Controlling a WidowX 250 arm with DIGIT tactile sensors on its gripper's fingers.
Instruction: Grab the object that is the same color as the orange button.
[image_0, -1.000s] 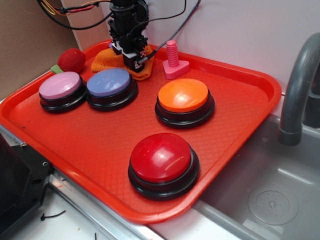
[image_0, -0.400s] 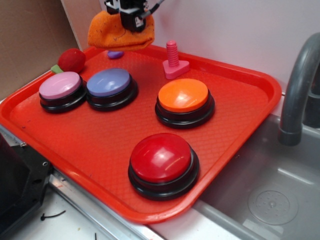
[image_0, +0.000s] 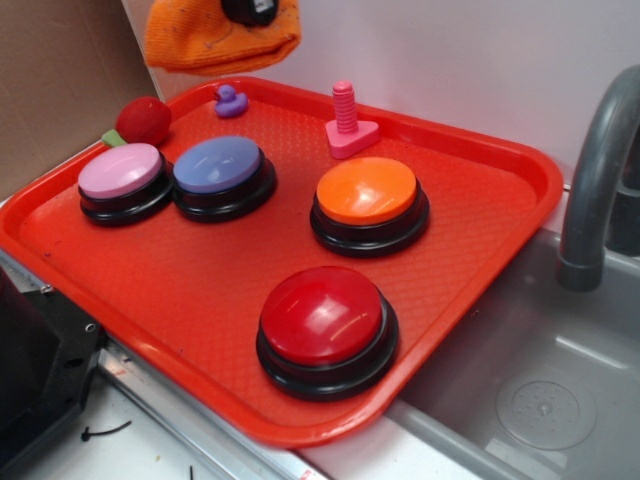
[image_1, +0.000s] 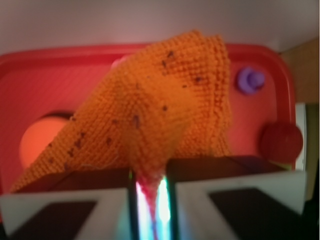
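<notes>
Orange cloth pinched and lifted clear of the tray.

The gripper (image_1: 149, 192) had its jaws pressed together on a fold of the orange knitted cloth (image_1: 150, 110), which hung in the air above the back left corner of the red tray (image_0: 480, 240), matching the orange button (image_0: 367, 192) still sitting on its black base. From the exterior view only the gripper's lower edge showed at the top of frame, with the cloth draping under it. To finish well, the pinch probably needed to stay firm and the lift steady, since the hold was on a narrow fold and the loose knit could slip. A small purple duck (image_0: 231, 101) sat on the tray beneath.
</notes>
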